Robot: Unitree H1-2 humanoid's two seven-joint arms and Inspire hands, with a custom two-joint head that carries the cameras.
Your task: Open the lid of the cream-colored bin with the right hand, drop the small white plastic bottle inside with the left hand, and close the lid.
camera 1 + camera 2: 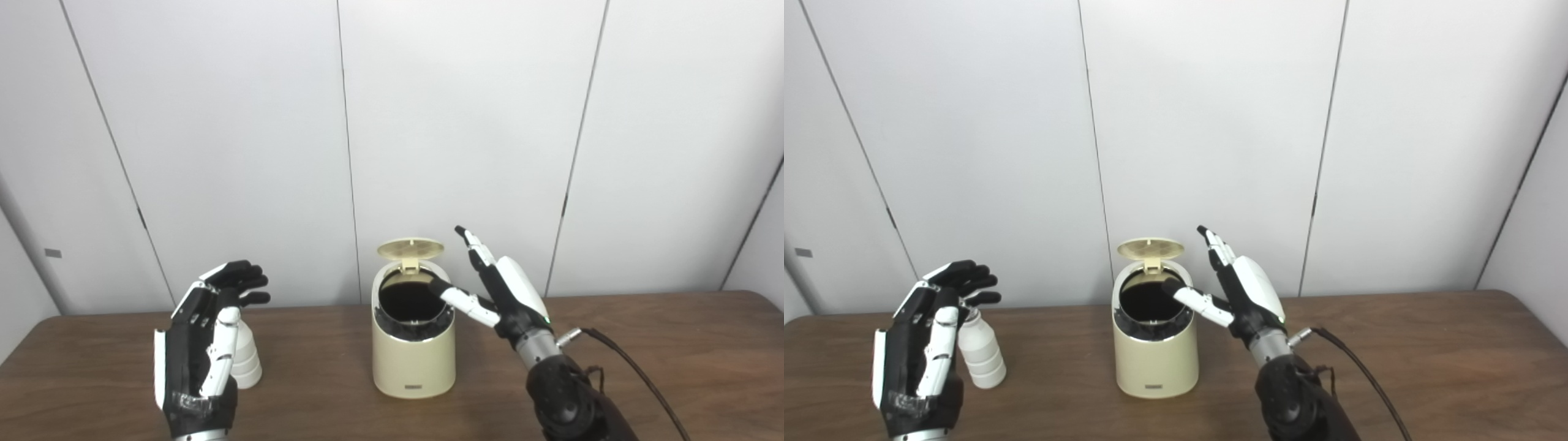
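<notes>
The cream-colored bin (414,358) stands mid-table with its round lid (410,248) tipped up at the back, showing a dark inside. My right hand (496,291) is open beside the bin's right rim, fingers pointing up and its thumb over the opening's edge. The small white plastic bottle (981,350) stands upright on the table to the left of the bin. My left hand (205,343) is open just in front of and left of the bottle, partly hiding it in the left eye view; it holds nothing.
The brown wooden table (674,367) runs across the view, with white wall panels (465,122) close behind the bin. A black cable (637,373) trails from my right wrist toward the front right.
</notes>
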